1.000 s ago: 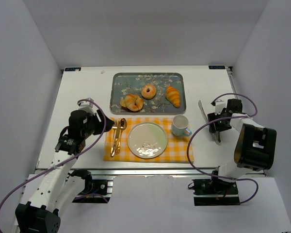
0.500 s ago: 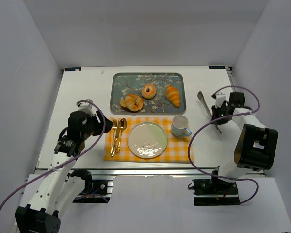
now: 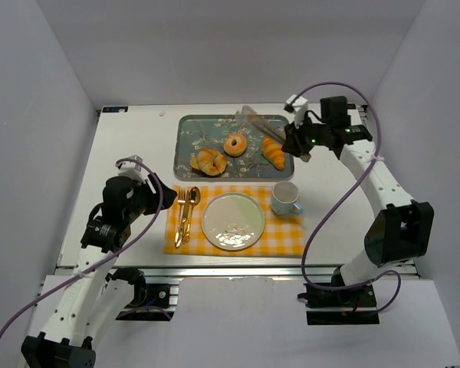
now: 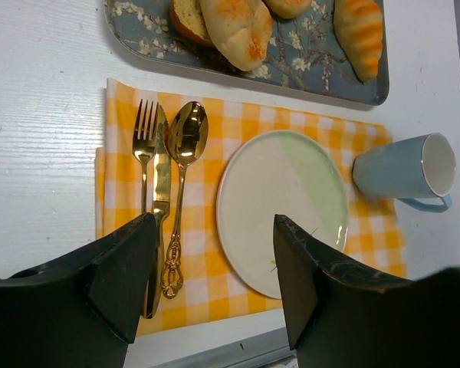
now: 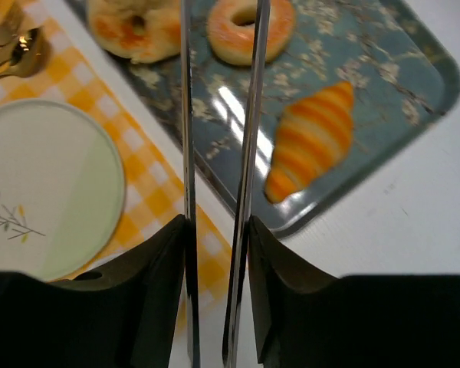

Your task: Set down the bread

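— Where's the bread?
— The croissant (image 3: 273, 152), doughnut (image 3: 235, 143) and roll (image 3: 208, 161) lie on the tray (image 3: 215, 126).
— And the grippers?
— The right gripper (image 3: 297, 141) clamps tongs (image 5: 247, 115) above the tray's right end; the left gripper (image 4: 215, 230) hovers in front of the tray, fingers apart.

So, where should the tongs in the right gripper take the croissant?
Grip the croissant across its thick middle, from above, one blade of the tongs on each long flank. It lies flat on the tray; its ends taper and would likely slip, and bare tray shows on both sides.
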`<state>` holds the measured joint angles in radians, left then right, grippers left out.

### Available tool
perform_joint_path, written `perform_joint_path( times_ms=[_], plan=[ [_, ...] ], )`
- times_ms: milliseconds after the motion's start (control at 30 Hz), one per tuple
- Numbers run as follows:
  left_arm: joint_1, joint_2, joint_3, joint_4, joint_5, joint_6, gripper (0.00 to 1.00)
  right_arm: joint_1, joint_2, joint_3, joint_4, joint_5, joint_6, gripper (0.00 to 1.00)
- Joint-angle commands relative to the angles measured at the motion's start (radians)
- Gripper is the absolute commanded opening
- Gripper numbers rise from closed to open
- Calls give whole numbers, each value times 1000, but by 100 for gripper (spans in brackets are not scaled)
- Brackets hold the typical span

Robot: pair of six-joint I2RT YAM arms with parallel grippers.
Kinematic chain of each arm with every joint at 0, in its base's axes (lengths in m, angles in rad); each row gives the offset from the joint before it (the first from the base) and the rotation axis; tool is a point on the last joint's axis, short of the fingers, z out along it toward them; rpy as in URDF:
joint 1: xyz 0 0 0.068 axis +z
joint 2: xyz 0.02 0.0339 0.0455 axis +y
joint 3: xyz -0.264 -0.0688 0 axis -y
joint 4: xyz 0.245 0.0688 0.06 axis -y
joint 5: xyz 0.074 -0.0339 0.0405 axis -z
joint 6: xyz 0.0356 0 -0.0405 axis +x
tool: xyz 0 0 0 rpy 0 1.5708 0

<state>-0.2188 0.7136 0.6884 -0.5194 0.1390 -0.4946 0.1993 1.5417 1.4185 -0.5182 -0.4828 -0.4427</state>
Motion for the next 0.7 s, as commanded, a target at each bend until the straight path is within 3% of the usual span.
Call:
perform_joint_path(
  times_ms=[0,167,400,667],
  plan=[
    [1,-43,37,-43,-27,-13,72,86,56,89,-84,-42,-17,42],
    [-1,-78,43,-80,-47,-25,72,189,77,111,-120,-37,-48,45],
    [1,-95,46,-105,-58,-33,72,265,109,126,-128,-43,-28,41],
    [1,-82,46,-94,-58,-30,72,344,118,89,-46,136,31,43]
  ],
)
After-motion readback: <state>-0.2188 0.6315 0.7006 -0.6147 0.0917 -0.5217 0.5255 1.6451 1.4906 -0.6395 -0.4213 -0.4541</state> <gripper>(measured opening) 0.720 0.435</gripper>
